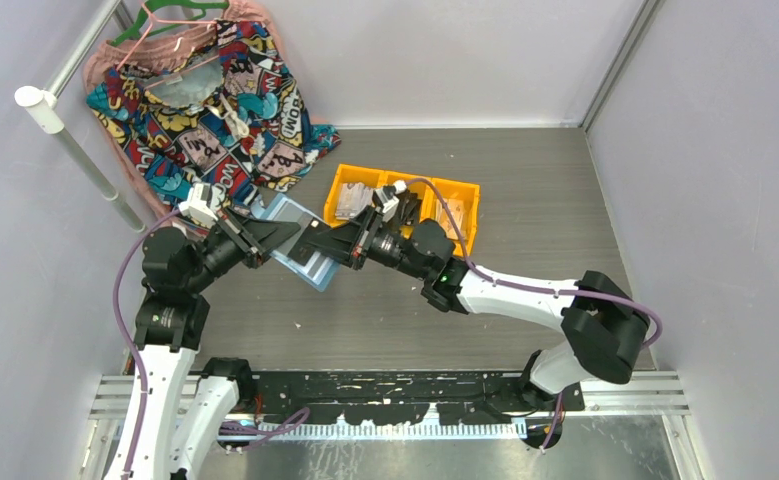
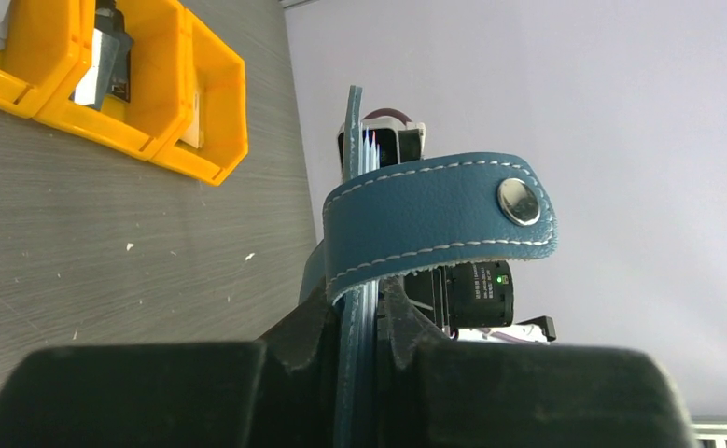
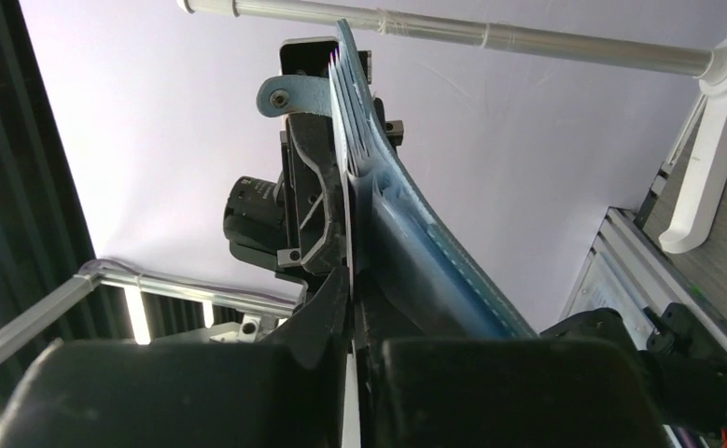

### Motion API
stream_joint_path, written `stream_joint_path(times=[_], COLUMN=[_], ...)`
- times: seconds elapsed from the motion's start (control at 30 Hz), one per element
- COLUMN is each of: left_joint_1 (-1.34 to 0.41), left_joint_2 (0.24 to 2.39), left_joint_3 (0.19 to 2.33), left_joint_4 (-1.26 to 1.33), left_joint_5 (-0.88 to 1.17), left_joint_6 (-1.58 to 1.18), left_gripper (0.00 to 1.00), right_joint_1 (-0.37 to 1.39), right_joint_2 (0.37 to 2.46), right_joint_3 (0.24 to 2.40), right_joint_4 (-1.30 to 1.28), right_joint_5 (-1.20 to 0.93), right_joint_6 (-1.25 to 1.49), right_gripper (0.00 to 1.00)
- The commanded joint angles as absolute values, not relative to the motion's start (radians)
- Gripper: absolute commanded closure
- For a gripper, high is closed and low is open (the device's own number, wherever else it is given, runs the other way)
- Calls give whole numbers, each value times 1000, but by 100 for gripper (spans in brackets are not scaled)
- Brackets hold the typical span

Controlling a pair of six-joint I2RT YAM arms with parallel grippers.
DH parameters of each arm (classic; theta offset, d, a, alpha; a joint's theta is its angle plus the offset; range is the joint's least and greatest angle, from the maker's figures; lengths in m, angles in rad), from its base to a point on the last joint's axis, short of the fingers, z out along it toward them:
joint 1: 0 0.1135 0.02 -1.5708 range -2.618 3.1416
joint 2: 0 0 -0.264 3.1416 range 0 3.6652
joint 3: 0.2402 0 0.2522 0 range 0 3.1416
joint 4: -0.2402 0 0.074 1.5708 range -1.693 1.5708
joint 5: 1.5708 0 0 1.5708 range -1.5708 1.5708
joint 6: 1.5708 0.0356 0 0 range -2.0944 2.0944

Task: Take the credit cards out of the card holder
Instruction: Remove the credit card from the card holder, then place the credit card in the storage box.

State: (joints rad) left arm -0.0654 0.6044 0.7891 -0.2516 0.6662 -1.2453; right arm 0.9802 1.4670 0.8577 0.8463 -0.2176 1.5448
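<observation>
The grey table (image 1: pixel 535 190) carries the yellow bins (image 1: pixel 460 184), which serve as the landmark here. A bright comic-print shirt (image 1: pixel 205 110) lies well to the left of the bins and farther back. Both arms reach in to meet just left of the bins' near corner. There the card holder (image 1: pixel 308 268) hangs lifted off the table, roughly flat between the two claws.

The left gripper (image 1: pixel 277 232) comes from the side away from the bins and pinches one edge of the holder. Its wrist view shows blue leather clamped between both pads, with the strap (image 2: pixel 434 219) curling sideways and its snap (image 2: pixel 518 201) unfastened. The right gripper (image 1: pixel 317 243), on the bins' side, is pressed together on something thin at the opposite edge. The cards (image 2: pixel 371 154) show as a fan of pale edges above the strap.

The likely trouble is this: if the right claw has caught a leather leaf instead of a card, pulling will drag the whole holder against the left grip. That could twist it or slip it free to drop beside the bins. Several cards could also come out together and scatter.

It is hard to make out whether the right pads hold a card or a leaf, how many cards there are, and what lies in the bins. In the overhead view the claws cover most of the holder.
</observation>
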Motion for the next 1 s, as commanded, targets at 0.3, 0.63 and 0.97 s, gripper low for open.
stream_joint_path(times=[0.3,0.63,0.97], left_joint_1=[-66,-66,-66], left_joint_2=[606,625,622], left_joint_3=[918,872,852], left_joint_4=[-335,-336,-227], left_joint_5=[430,535,825], left_joint_6=[-886,-738,-828], left_gripper=[100,100,100], right_joint_1=[824,515,475], right_joint_2=[1203,1343,1802], right_joint_3=[779,1138,1479], right_joint_4=[465,-414,-561], right_joint_5=[-298,-199,-118], right_joint_6=[1369,768,559], right_gripper=[99,99,99])
